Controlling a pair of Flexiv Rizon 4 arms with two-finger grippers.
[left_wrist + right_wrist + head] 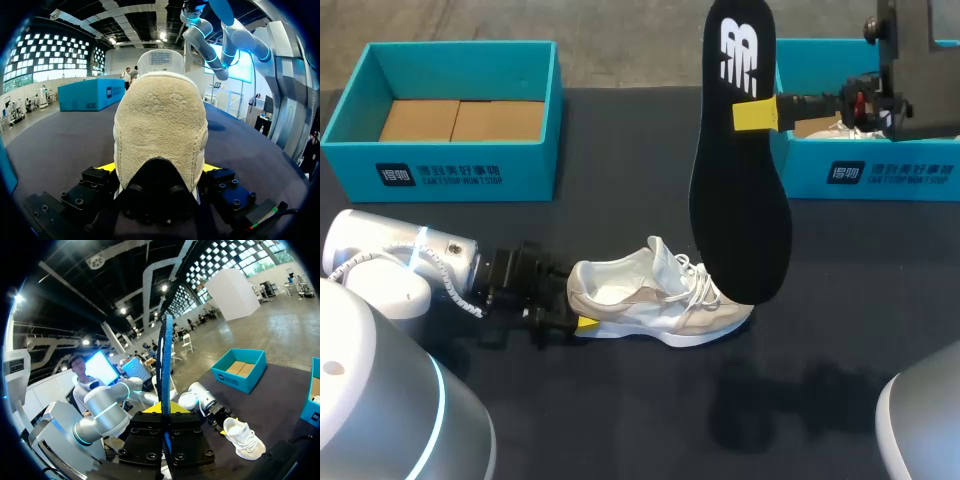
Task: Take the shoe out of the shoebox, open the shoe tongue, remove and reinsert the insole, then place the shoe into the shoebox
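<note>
Left gripper [576, 298]: pinching the shoe [660, 295] by its heel.
Right gripper [757, 113]: pinching the black insole [740, 210], upright over the shoe.
Insole marking: white logo at its upper end.
Left box [520, 175], right box [810, 175]: white print on fronts.

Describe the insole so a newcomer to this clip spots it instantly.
Find the dark table, then the white shoe on it. Held upright in the air by the right tool, crossing the shoe's toe in the head view, is the insole: long, flat, black.
</note>
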